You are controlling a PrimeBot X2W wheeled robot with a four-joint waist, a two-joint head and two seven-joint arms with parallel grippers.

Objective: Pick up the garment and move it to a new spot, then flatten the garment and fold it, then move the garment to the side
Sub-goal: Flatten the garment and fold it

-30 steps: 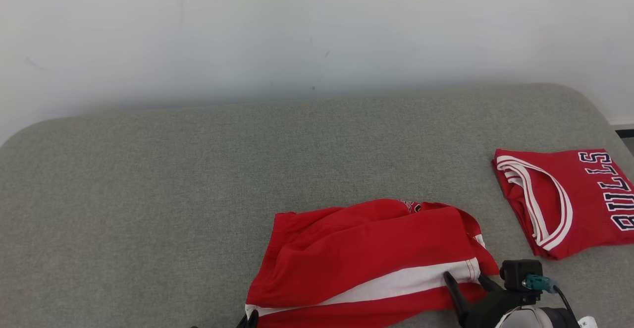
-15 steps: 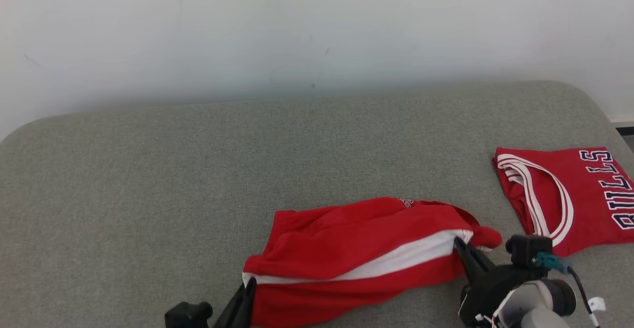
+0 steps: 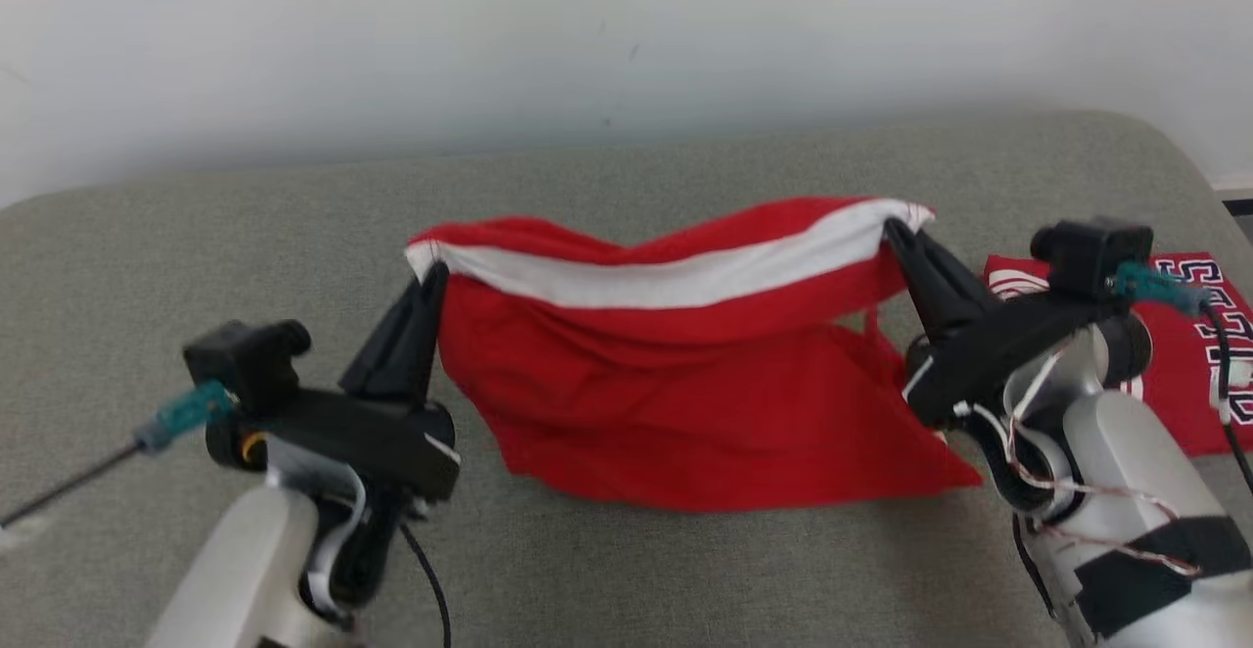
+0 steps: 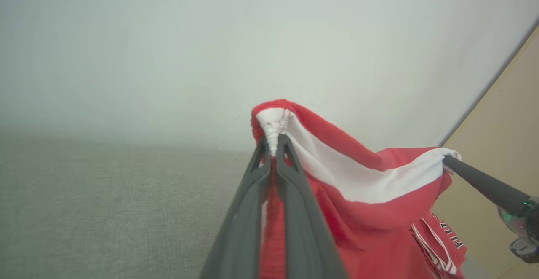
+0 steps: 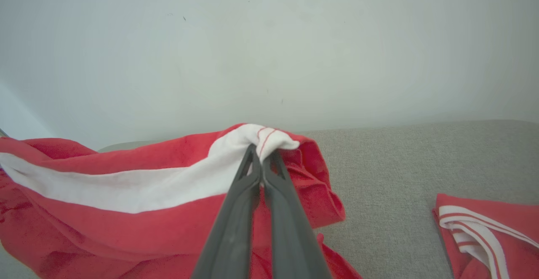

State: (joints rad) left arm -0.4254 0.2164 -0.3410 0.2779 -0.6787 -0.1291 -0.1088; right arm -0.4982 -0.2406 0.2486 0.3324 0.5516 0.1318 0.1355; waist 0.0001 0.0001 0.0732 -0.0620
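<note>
Red garment (image 3: 705, 393) held up, sagging. Its white band is pinched tight by left end effector (image 3: 434, 274) and right end effector (image 3: 893, 230); folded jersey (image 3: 1184, 374) lies just right of the latter.

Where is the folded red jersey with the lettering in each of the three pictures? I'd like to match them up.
Head view: folded jersey at the right edge, partly behind the right gripper.
Left wrist view: low at the right, beside the red garment.
Right wrist view: bottom right corner, on the grey cushion.
Shared landmark: the red garment's white band.
</note>
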